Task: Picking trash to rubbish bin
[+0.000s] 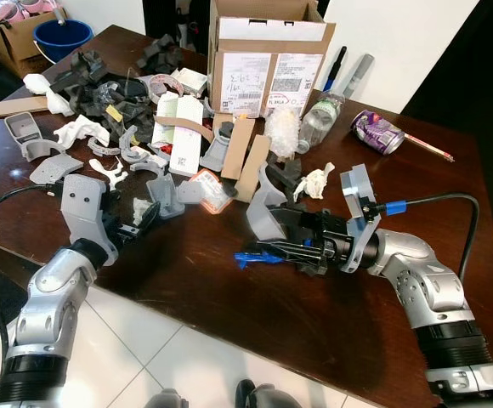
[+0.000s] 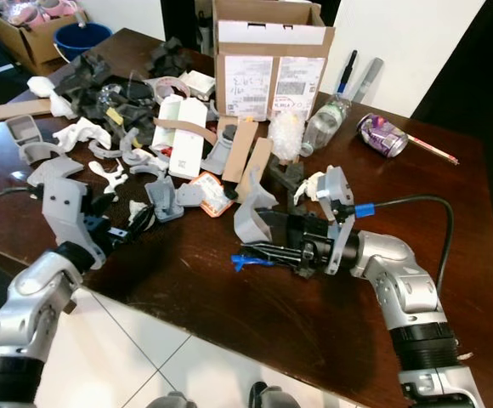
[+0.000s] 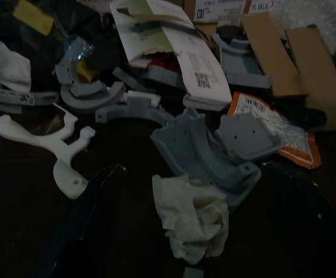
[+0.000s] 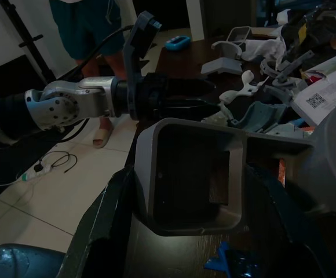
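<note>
Grey plastic piece [image 1: 265,214], a boxy hollow part, is sitting between the right gripper [image 1: 274,240] fingers, which are closing around it, one finger each side in the right wrist view, so likely pinching it for lifting as trash; a firm clamp is my read, not certain. A blue scrap [image 1: 255,257] is lying on the table [image 1: 255,314] just under and ahead of that gripper's tips, loose, untouched. The right gripper is reaching across toward the left one, keeping well above the wood.

Left gripper [image 1: 141,223] is hovering near the table's near edge, pointing at a crumpled tissue [image 3: 194,217] right in front of its fingers, with a grey bracket [image 3: 205,153] just beyond; fingers look spread, holding nothing, probably lining up on the tissue.

Beyond both grippers: a dense pile of grey and white parts, cardboard strips [image 1: 248,157], a cardboard box [image 1: 268,55], a plastic bottle [image 1: 319,119], a crushed can [image 1: 376,132]. Bare wood toward the robot is giving open room for pulling back; the far side is crowded, so snagging seems likely. A person's legs [image 4: 92,35] are standing past the table; no bin that I can identify for sure
</note>
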Controlling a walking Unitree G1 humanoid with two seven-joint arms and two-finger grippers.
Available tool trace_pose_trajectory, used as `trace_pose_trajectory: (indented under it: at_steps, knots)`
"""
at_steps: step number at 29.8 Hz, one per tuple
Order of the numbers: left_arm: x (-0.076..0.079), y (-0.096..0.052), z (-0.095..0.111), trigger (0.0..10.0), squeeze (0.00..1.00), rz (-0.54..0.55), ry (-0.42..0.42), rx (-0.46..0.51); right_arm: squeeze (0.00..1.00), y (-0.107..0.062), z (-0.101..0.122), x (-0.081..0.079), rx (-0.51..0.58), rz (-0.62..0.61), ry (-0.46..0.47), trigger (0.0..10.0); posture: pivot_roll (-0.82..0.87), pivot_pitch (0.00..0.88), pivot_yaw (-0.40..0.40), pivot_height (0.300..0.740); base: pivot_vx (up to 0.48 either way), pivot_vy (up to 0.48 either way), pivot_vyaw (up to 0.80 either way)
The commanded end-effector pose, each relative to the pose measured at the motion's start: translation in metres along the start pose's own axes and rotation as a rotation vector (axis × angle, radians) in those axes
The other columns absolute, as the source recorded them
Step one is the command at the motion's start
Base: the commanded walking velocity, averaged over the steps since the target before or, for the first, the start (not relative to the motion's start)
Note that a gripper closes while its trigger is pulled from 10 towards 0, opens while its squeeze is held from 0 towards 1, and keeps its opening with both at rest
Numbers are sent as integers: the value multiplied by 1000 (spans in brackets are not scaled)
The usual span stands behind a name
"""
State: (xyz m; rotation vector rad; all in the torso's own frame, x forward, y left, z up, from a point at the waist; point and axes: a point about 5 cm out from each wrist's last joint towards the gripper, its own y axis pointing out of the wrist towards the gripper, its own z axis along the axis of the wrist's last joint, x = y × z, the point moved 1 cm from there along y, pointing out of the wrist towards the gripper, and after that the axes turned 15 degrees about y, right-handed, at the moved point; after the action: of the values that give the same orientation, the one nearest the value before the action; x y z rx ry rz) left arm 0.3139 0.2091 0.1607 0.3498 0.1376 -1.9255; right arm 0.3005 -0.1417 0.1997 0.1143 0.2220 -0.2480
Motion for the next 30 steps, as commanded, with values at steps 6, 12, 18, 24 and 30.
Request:
trace_pose_trajectory:
  at_steps: [6, 12, 18, 24, 30]
  knots:
    - [11, 3, -24, 10000, 0, -9, -48, -91, 0, -1, 2, 0, -6, -11, -13, 0, 93, 229, -106, 740, 0, 0, 0]
    - [12, 11, -24, 10000, 0, -1, -61, -99, 0, -1, 3, 1, -9, -24, -19, 0, 87, 231, -109, 740, 0, 0, 0]
    - [13, 18, -23, 10000, 0, 7, -69, -88, 0, 0, 3, 1, -6, -28, -23, 0, 83, 230, -107, 740, 0, 0, 0]
    - [20, 24, -20, 0, 0, -30, -71, -72, 0, -2, 4, 2, 0, -38, -31, 0, 78, 221, -99, 740, 0, 0, 0]
    - [20, 27, -18, 0, 0, -38, -69, -66, 0, -2, 4, 3, 3, -45, -35, 0, 78, 211, -95, 740, 0, 0, 0]
